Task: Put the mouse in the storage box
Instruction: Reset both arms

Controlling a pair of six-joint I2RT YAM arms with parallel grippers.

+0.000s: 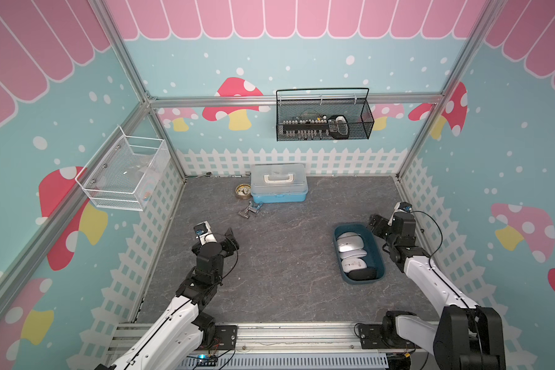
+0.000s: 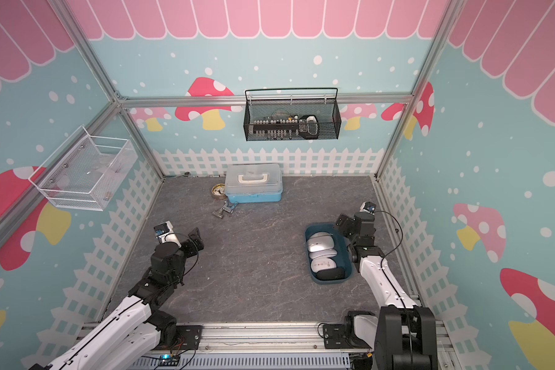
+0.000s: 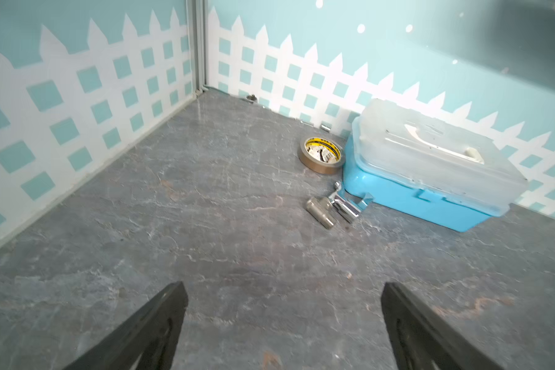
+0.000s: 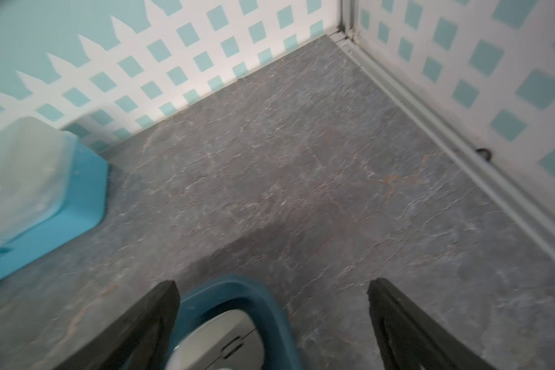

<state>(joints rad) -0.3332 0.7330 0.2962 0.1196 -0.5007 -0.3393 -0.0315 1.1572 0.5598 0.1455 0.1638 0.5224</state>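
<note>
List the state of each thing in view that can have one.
storage box, upright on the table, holding mice.
mice, lying inside the storage box.
left gripper, open, empty, above bare table.
right gripper, open, empty, above the storage box's far end.
light-blue case, lid shut.
tape roll, lying flat beside the case.
black wire basket, hanging up, holding small items.
</note>
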